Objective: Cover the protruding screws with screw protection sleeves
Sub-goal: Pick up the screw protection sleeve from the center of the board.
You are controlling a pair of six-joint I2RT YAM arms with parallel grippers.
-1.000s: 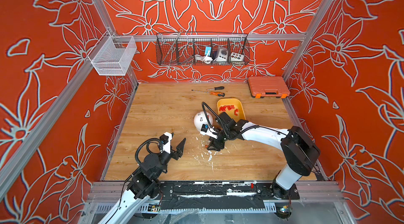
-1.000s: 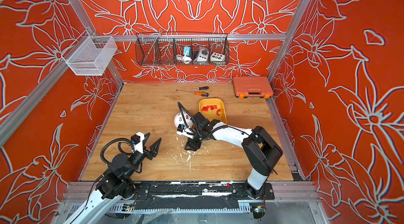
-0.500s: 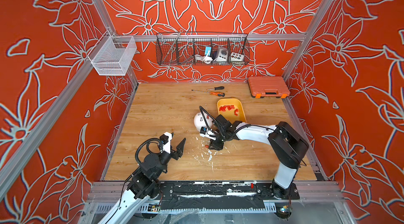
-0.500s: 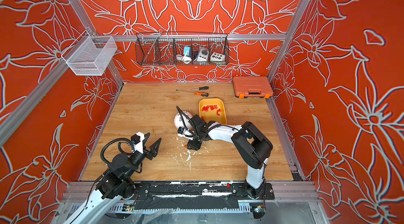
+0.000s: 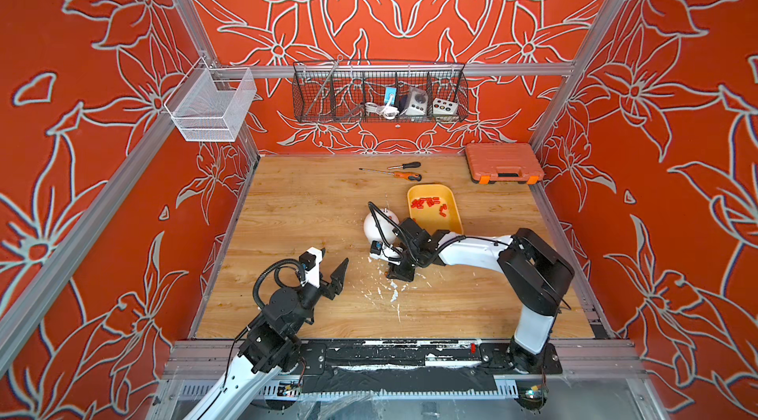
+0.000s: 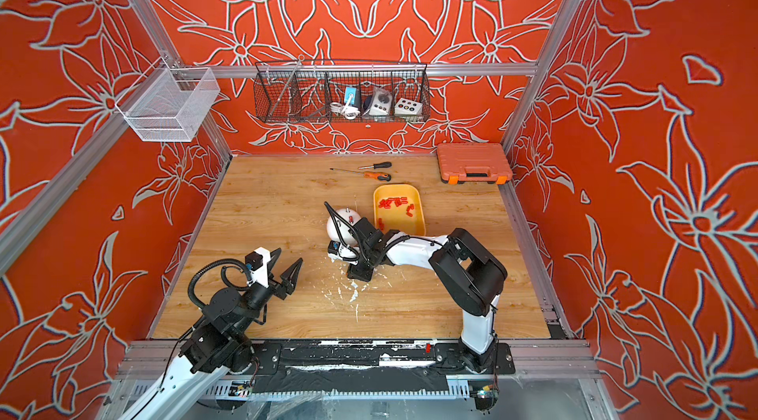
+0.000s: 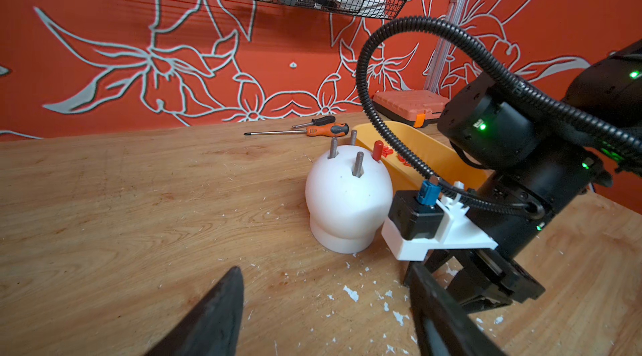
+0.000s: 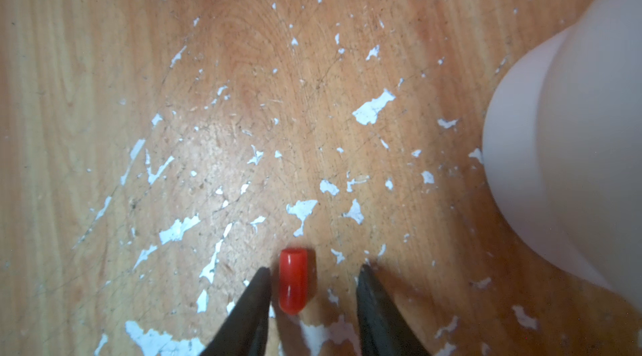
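"On the wood just near of the white dome (image 7: pixel 347 194), what have you got?"

"One of the screw protection sleeves (image 8: pixel 294 281), lying on its side between the fingers of my right gripper (image 8: pixel 314 268). The jaws are narrow but not shut. One finger is almost against it and the other stands clear, so nothing is held."

"What can go wrong?"

"It's round and looks slick. If the close finger meets it first, I'd expect it to roll or skid sideways, or pop out from the tips. The tips are down at the table (image 5: pixel 311 208), so they may scrape the wood. A sleeve pinched lying flat won't face mouth-down either, and I judge it needs turning before it meets a screw. My wrist also sits right beside the dome, with its cable (image 7: pixel 361 69) arching above, so a careless lift could nudge it."

"How much is left?"

"Three protruding screws (image 7: pixel 358 163) stand bare on top, and a fourth wears a red cap (image 7: pixel 377 150). Spare sleeves (image 5: pixel 426 204) lie in the yellow tray (image 5: pixel 449 221), just right of the dome and a little farther back."

"And your arms?"

"The right arm stretches low from its near-right base toward the left, wrist bent so the fingers point down. The left gripper (image 5: pixel 335 256) hovers at the near left, well apart from the dome, jaws wide and empty, aimed toward it."
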